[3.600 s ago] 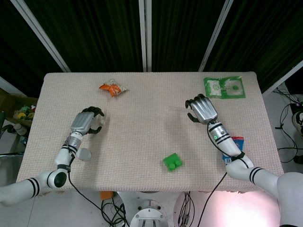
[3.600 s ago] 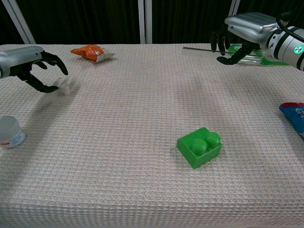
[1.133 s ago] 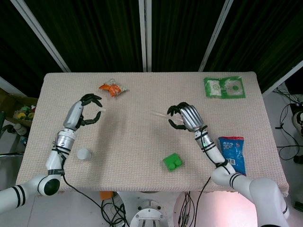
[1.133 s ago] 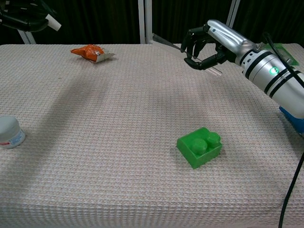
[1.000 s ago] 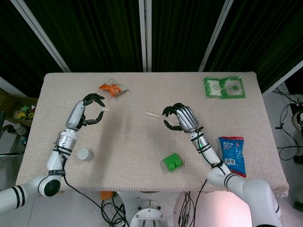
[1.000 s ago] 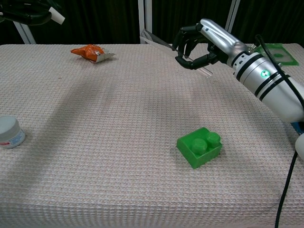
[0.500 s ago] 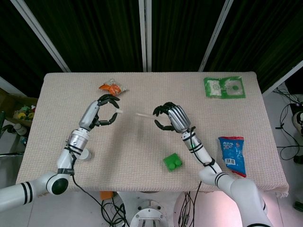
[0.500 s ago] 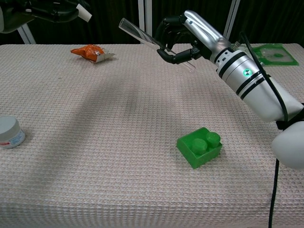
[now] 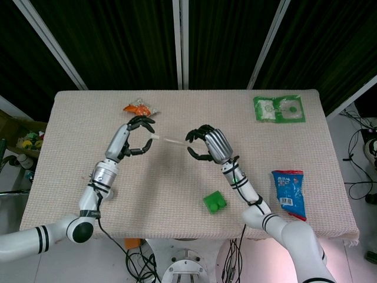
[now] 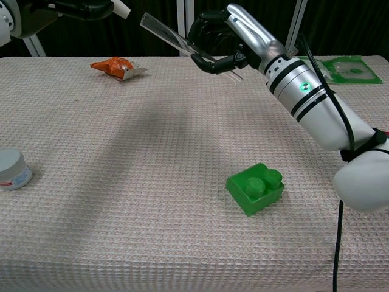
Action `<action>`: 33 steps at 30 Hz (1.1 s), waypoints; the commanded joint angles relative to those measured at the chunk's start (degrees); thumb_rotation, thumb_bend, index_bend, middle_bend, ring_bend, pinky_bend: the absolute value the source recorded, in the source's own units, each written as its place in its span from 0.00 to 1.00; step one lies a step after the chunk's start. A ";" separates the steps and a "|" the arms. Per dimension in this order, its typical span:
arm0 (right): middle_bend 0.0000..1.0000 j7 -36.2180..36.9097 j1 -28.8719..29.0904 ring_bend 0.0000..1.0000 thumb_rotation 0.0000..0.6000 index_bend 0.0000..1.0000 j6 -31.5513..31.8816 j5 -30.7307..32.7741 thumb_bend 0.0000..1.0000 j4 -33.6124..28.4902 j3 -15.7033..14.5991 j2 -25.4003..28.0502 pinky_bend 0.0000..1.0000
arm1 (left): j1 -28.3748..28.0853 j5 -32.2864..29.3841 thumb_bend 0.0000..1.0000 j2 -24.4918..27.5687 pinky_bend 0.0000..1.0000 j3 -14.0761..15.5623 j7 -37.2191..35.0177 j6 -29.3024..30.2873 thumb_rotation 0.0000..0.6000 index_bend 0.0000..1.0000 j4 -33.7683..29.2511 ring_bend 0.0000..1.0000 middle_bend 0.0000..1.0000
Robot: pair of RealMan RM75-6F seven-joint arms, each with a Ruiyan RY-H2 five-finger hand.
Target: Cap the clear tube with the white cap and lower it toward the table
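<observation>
My right hand (image 9: 208,145) (image 10: 220,38) grips the clear tube (image 9: 174,141) (image 10: 164,33) well above the table. The tube lies slanted, its open end pointing toward my left hand. That left hand (image 9: 132,139) (image 10: 73,8) pinches the small white cap (image 9: 154,136) (image 10: 121,10) between thumb and finger. The cap sits just off the tube's open end. The chest view shows a small gap between them. Both hands hover over the middle-left of the table.
A green brick (image 9: 214,203) (image 10: 255,187) lies to the left of my right forearm. An orange packet (image 9: 136,108) (image 10: 115,66) lies at the back left, a green packet (image 9: 278,109) (image 10: 346,67) at the back right. A blue packet (image 9: 288,191) is at the right edge, a small white jar (image 10: 12,169) front left.
Both hands have moved toward each other and risen. The tube's open end and the white cap were far apart and are now almost meeting.
</observation>
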 commanded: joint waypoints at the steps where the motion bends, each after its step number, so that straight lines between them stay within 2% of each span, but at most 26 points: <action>1: 0.67 -0.01 0.17 0.48 1.00 0.73 0.24 0.19 0.67 -0.07 0.23 -0.06 0.41 | -0.09 -0.16 0.50 -0.66 0.16 -0.08 -0.06 0.56 1.00 0.60 -0.22 0.13 0.28; 33: 0.67 0.17 1.63 0.48 1.00 0.73 0.32 1.49 0.67 -0.65 1.13 -0.81 0.41 | -0.67 -1.11 0.50 -2.79 0.16 -0.60 -0.28 1.82 1.00 0.60 0.25 0.13 0.28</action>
